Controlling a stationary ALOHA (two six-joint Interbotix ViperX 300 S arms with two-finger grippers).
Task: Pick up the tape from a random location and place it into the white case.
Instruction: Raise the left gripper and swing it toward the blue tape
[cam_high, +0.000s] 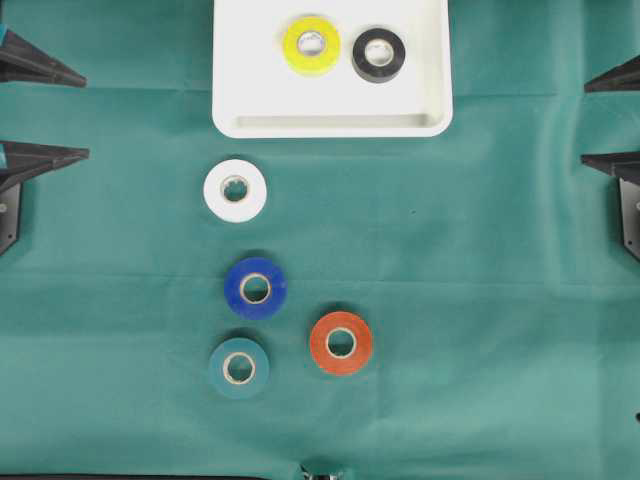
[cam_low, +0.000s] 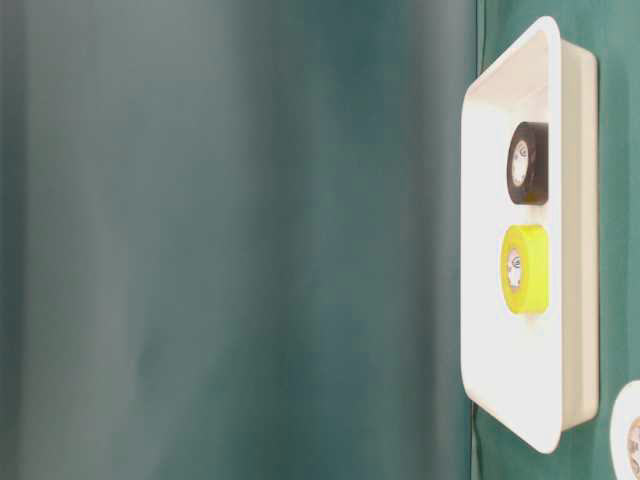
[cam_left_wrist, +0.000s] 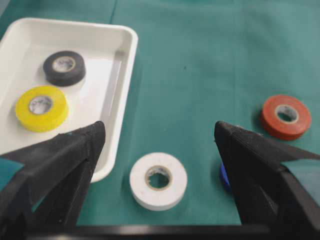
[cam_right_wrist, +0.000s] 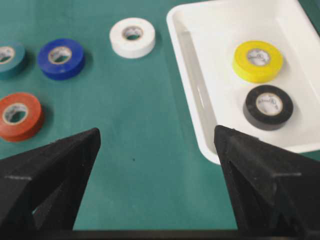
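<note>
Done: yellow tape (cam_high: 311, 45) and black tape (cam_high: 379, 55) lying flat inside the white case (cam_high: 232, 100), side by side, black one toward the right wall.
Left to do: four rolls out on the green cloth (cam_high: 500, 300), none in a grip.
White tape (cam_high: 235, 190): just below the case's near rim, under its left corner; nearest of the four to the case.
Blue tape (cam_high: 255, 287): below the white one, about midway down the desk.
Teal tape (cam_high: 238, 366): near the desk's bottom edge, close under the blue roll, hard to pick out against the cloth.
Orange tape (cam_high: 341, 342): right of the teal and blue rolls, apart from both.
White case: at the top edge of the desk, about centred, with plenty of bare floor for more rolls.
Left gripper (cam_left_wrist: 159, 137): spread wide, empty, drawn back at the left edge, looking over the white roll.
Right gripper (cam_right_wrist: 157, 137): spread wide, empty, at the right edge, well apart from every roll.
Progress, as a judgement: two of six rolls stowed; next pick not begun.
</note>
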